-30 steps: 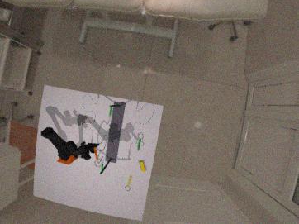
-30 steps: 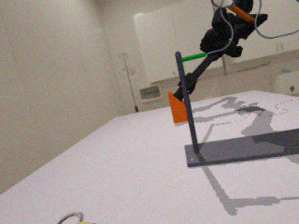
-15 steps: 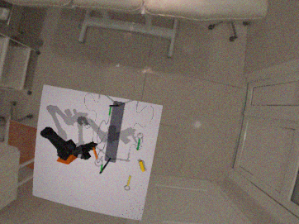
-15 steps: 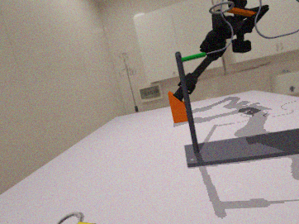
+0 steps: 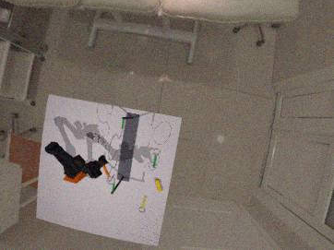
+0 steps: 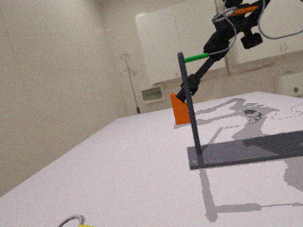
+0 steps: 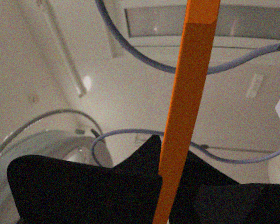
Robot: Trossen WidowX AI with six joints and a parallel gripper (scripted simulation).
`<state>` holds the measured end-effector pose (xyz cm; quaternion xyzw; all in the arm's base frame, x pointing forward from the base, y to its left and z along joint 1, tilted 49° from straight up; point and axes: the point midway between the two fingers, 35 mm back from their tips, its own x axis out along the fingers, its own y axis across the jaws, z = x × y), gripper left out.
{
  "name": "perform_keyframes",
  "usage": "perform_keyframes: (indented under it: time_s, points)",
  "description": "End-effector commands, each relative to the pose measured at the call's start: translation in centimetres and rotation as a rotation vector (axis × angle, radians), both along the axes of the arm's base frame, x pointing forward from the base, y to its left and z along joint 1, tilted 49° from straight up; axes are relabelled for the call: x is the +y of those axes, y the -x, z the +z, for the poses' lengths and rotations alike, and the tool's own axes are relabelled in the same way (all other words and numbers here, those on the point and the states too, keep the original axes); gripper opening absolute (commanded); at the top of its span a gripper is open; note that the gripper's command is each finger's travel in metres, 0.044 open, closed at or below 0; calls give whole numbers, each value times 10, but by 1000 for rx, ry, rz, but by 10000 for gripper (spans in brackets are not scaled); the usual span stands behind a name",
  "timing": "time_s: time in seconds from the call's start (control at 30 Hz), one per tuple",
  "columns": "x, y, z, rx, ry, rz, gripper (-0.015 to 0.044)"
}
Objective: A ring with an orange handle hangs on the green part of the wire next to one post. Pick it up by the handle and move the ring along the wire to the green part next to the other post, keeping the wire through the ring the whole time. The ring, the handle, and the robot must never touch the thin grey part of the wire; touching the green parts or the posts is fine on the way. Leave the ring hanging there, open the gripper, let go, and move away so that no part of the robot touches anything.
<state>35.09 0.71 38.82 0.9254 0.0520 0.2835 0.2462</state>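
black arm (image 5: 74,165) (image 6: 218,43) | blocky joints | orange base (image 5: 74,178) (image 6: 181,113)

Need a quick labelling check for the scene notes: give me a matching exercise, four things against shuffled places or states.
Things
1. orange handle
2. grey ring
3. near post in the exterior view
4. green wire part by that post

Places or states
A. standing at an end of the dark bar
B. between the gripper's fingers
C. joined to the post's top
D. at the handle's end

Pairs: 1-B, 2-D, 3-A, 4-C
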Motion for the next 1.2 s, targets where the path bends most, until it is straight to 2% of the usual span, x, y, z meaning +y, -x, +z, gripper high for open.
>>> perform_keyframes:
  time_s: [0.0,0.37,0.63,1.17]
  points:
    - [-4,0,3,3,-72,0,-150]
    - [-12,0,8,19,-257,7,-150]
    - [-10,0,8,22,-310,9,-150]
    - [21,3,0,5,-160,5,-150]
